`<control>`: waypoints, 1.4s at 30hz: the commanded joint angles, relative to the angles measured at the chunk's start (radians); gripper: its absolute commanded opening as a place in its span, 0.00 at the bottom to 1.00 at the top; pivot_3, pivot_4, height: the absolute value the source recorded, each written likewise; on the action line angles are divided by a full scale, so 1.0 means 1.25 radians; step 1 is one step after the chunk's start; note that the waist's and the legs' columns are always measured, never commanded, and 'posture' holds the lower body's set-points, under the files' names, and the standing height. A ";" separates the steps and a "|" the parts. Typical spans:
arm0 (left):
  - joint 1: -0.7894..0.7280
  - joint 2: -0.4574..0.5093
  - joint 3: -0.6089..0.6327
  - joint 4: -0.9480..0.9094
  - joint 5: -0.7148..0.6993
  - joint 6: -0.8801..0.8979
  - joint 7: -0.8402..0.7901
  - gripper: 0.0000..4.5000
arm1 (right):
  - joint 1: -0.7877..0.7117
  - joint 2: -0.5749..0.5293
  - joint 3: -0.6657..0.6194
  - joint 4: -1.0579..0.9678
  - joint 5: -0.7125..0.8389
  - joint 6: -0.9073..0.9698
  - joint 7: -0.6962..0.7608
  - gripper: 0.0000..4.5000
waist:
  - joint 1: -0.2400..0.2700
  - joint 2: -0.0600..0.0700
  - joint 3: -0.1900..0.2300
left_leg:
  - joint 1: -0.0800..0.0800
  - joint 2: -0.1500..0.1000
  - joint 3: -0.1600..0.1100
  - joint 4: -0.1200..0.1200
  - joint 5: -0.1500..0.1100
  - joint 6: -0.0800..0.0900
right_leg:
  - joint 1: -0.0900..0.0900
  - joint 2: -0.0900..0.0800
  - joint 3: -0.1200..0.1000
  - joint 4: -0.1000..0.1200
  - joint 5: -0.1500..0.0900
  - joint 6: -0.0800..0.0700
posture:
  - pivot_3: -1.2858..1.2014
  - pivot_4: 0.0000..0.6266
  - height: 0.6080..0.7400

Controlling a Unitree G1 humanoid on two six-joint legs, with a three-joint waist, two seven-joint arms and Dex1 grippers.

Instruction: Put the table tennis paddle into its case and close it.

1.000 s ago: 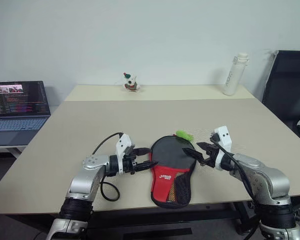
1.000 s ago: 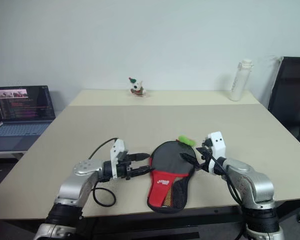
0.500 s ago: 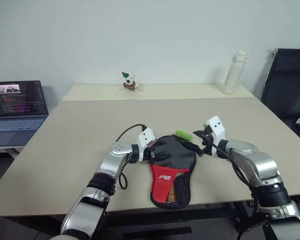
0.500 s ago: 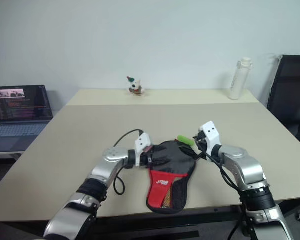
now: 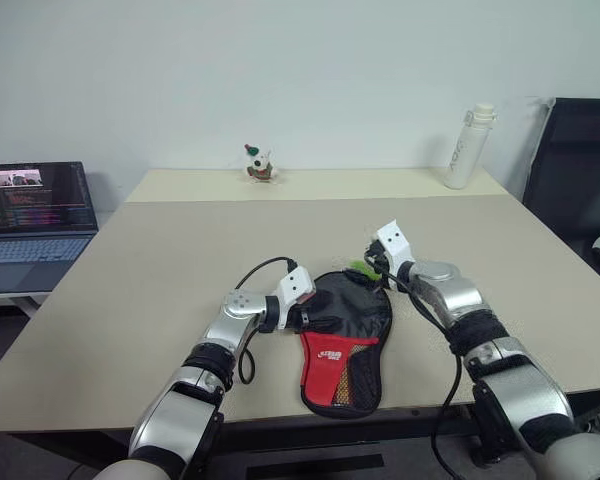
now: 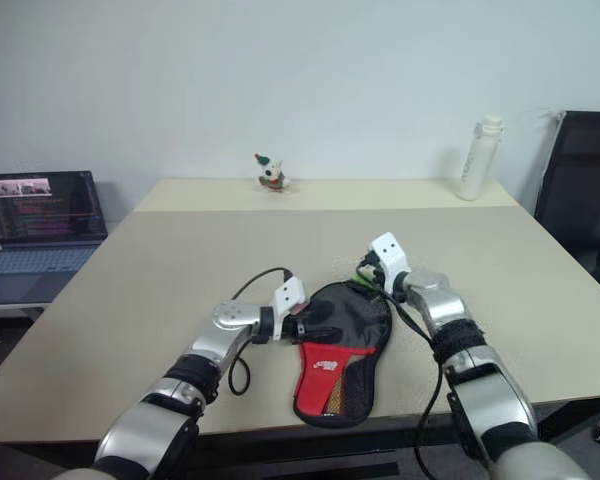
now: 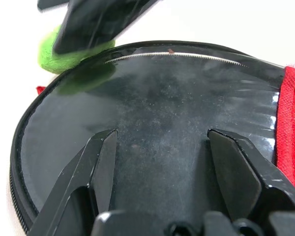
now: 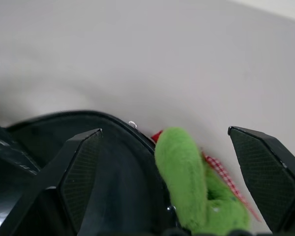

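Right gripper (image 8: pixel 167 191) spread wide around the lime-green pull (image 8: pixel 187 189), holding nothing yet.

Between the two right fingertips (image 8: pixel 83 167) sits the fuzzy pull, close in front and slightly toward one finger, at the round far end of the case (image 5: pixel 345 335). Just beyond and across lies the left gripper (image 7: pixel 160 162), partly open, fingers over the black top of the case, pressing or hovering, hard to tell. Long axis of the case running from both grippers back toward the table (image 5: pixel 180 260) edge, red section nearest. Right arm nearer to the pull. Paddle hidden, probably inside; zipper state along the edge unclear.
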 commanded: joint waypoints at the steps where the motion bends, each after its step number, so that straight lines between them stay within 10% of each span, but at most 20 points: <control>1: 0.007 0.005 -0.006 0.006 0.019 0.000 -0.002 0.70 | -0.056 0.004 -0.020 0.103 -0.034 -0.080 -0.043 1.00 | -0.001 0.000 0.000 | 0.000 0.000 0.000 0.000 0.000 0.000 | 0.000 0.000 0.000 0.000 0.000 0.000 | 0.52 0.24 1.00; 16: -0.037 -0.020 -0.009 0.048 0.031 -0.043 0.015 0.71 | -0.089 0.022 -0.079 0.190 -0.038 -0.085 -0.082 0.00 | -0.005 0.000 0.000 | 0.000 0.000 0.000 0.000 0.000 0.000 | 0.000 0.000 0.000 0.001 0.002 -0.003 | 0.52 0.24 1.00; 29: -0.056 -0.043 -0.031 0.205 0.093 -0.053 0.020 0.71 | -0.070 0.023 -0.078 0.126 -0.044 -0.034 -0.058 0.00 | 0.001 0.001 0.000 | 0.002 -0.001 -0.001 0.000 0.000 0.000 | 0.003 0.000 0.000 0.001 -0.001 0.001 | 0.52 0.24 1.00; 42: -0.076 -0.077 -0.015 0.225 0.086 -0.016 0.019 0.71 | 0.150 -0.188 -0.086 -0.195 -0.044 0.125 0.006 0.00 | 0.008 0.008 -0.005 | 0.003 -0.002 -0.002 0.001 0.000 0.000 | 0.006 -0.002 -0.002 -0.002 -0.001 0.001 | 0.52 0.24 1.00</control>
